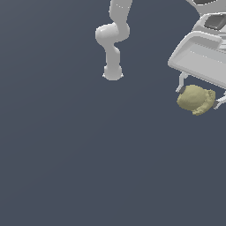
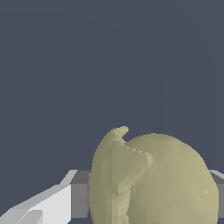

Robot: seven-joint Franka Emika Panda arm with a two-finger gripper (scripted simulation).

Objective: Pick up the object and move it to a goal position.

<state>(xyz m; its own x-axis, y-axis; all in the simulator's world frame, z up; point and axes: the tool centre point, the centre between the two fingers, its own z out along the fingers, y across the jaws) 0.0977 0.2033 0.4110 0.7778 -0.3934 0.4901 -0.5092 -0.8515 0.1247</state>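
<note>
**Olive-yellow lump held between the pincer's fingers**

In the exterior view, the arm [image 1: 113, 42] stands at upper centre, its base planted on the plain dark grey counter [image 1: 66, 154]. Further right, the white hand body fills the upper right corner, and just below it the pincer [image 1: 199, 96] is clamped on the lump [image 1: 196, 99]: one thin finger touches each side of it. Whether the lump rests on the counter or hangs above it cannot be told from here.

The wrist view shows what the exterior view cannot: the lump [image 2: 153, 183] close up, large at lower centre and lower right, with a stepped notch and a small nub on its surface. A white and grey finger [image 2: 65, 199] at lower left meets the lump's side; the picture's right edge cuts off most of the other finger. Nothing but grey counter [image 2: 109, 65] lies behind.
</note>
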